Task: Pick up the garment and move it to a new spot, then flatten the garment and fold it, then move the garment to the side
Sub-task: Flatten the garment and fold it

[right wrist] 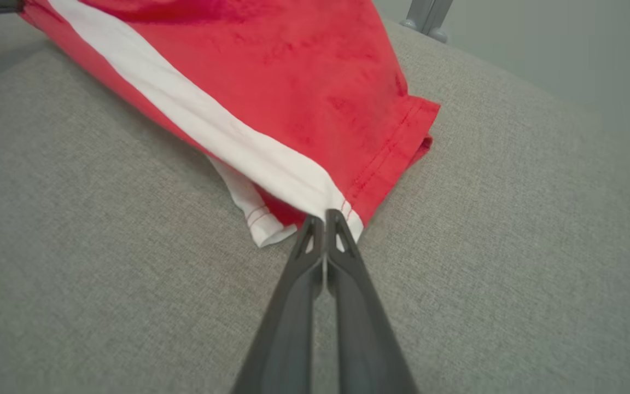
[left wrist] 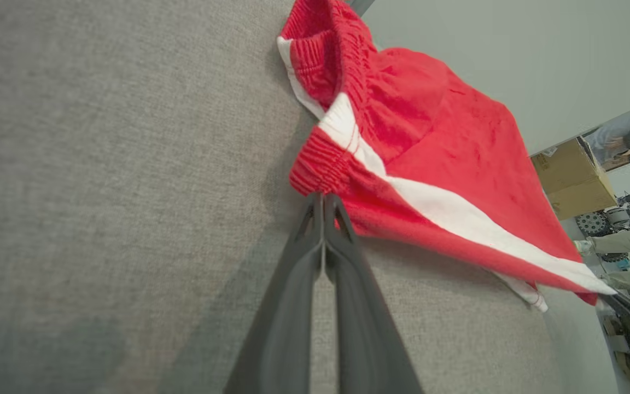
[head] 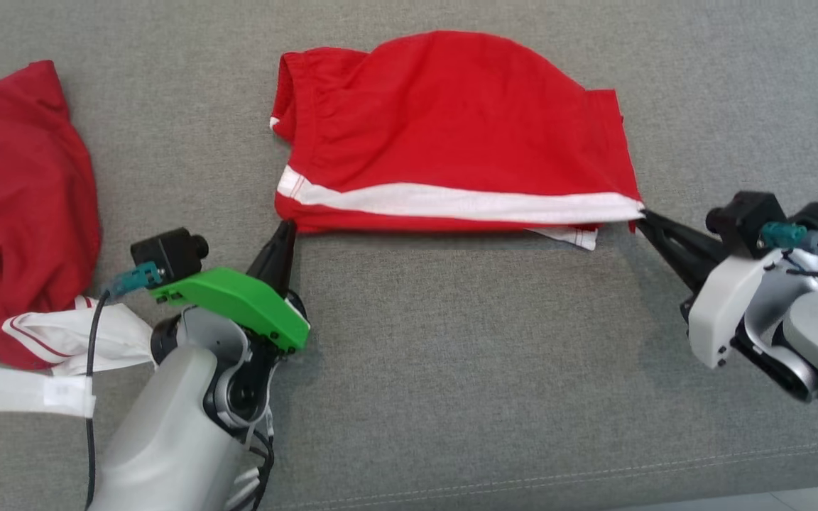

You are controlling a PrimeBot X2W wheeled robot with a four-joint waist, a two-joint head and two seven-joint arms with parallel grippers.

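Observation:
Red shorts with a white side stripe are stretched across the grey cushion, near edge lifted a little. My left gripper is shut on the waistband corner at the shorts' lower left; its wrist view shows the closed tips pinching the ribbed red elastic of the shorts. My right gripper is shut on the hem corner at the lower right, where the white stripe ends; in its wrist view the tips clamp the hem of the shorts. A white inner flap hangs beneath.
A second, darker red garment with white trim lies bunched at the left edge, beside my left forearm. The cushion's front seam runs along the bottom. Cardboard boxes and a person's sleeves stand beyond the couch.

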